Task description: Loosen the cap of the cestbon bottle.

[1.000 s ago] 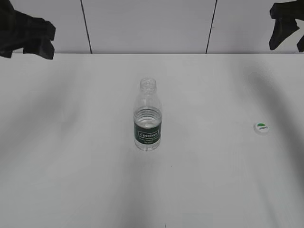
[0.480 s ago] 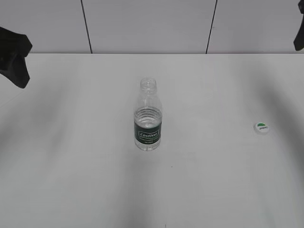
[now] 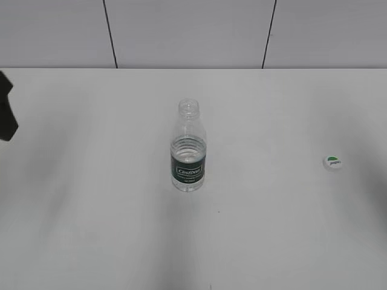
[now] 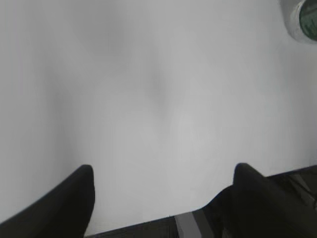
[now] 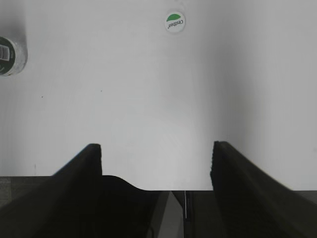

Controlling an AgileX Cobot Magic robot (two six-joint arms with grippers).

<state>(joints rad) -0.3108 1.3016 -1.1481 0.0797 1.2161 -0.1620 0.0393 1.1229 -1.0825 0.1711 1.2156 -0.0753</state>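
The bottle (image 3: 188, 154) stood upright near the middle of the table (image 3: 97, 229), its neck open and bare. The cap (image 3: 332, 162) lay flat on the table well to the right of it, green half up, touching nothing.

My left gripper (image 4: 161, 196) hung over the near left part of the table with its jaws spread wide and nothing between them; in the left wrist view the bottle (image 4: 302, 20) showed only as a blurred round shape at the far right corner, well apart from my fingers. In the exterior view just a dark bit of that arm (image 3: 6, 115) showed at the left edge. My right gripper (image 5: 156, 168) was also wide and empty, poised over the table's near edge, with the cap (image 5: 175, 22) well beyond its fingers, a little right of the middle, and the bottle (image 5: 11, 55) far off to the left.

The table was plain matte white, bare but for a few tiny specks. Behind it rose a pale wall of panels split by dark vertical seams.

The bottle was clear ribbed plastic with a dark green band lettered in white. The cap was a small white disc, half green, with small lettering.
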